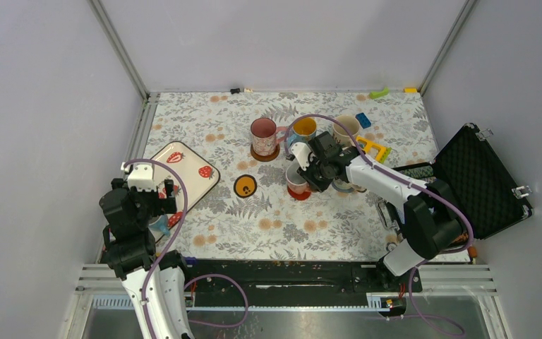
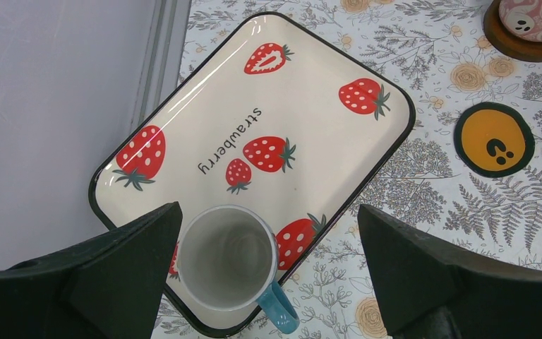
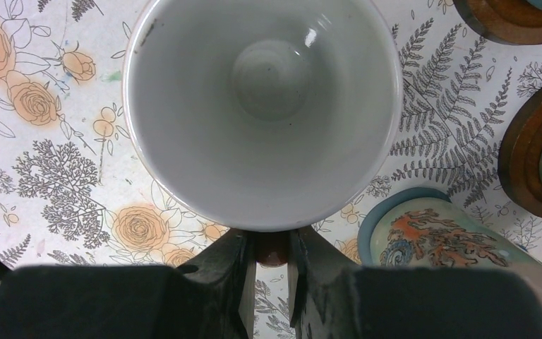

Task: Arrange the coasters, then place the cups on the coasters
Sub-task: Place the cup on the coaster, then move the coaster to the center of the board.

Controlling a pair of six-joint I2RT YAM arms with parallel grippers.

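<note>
My right gripper (image 3: 272,244) is shut on the dark red handle of a white cup (image 3: 261,106). In the top view that cup (image 1: 295,176) is over a red coaster (image 1: 299,195); I cannot tell whether it rests on it. My left gripper (image 2: 268,233) hangs open above a white cup with a blue handle (image 2: 229,258), which stands on the near corner of the strawberry tray (image 2: 310,85). An orange coaster (image 1: 245,186) lies bare. A pink cup (image 1: 263,133) stands on a dark brown coaster (image 1: 265,153). A grey-blue coaster (image 3: 430,236) lies just right of the held cup.
A blue cup with a yellow inside (image 1: 303,129) and a cream cup (image 1: 346,127) stand at the back on dark brown coasters (image 3: 536,155). An open black case (image 1: 480,180) fills the right edge. A yellow toy (image 1: 374,148) and a blue block (image 1: 363,120) lie nearby.
</note>
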